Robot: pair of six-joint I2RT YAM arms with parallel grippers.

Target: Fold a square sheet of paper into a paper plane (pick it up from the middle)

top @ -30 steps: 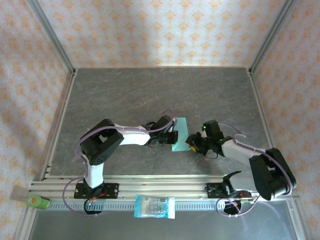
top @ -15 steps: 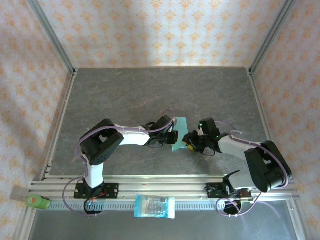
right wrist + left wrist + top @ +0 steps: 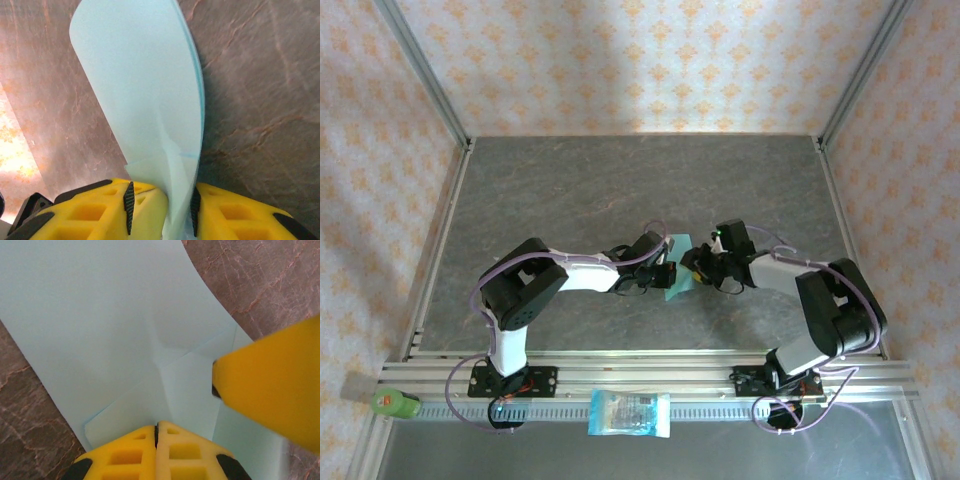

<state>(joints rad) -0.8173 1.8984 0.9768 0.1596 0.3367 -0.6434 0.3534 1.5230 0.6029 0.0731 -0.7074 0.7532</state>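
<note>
Lying at mid-table between the two arms, the square sheet of paper [image 3: 678, 286] is partly folded, with creases and a raised flap, on the grey table [image 3: 570, 190]. The left gripper [image 3: 156, 431] has its yellow fingers closed tight together, their tips down on the sheet's left side. The right gripper [image 3: 179, 202] has its fingers still apart around the sheet's right edge, and the paper curls upward between them. A blue-and-white packet [image 3: 630, 413] rests on the near rail.
</note>
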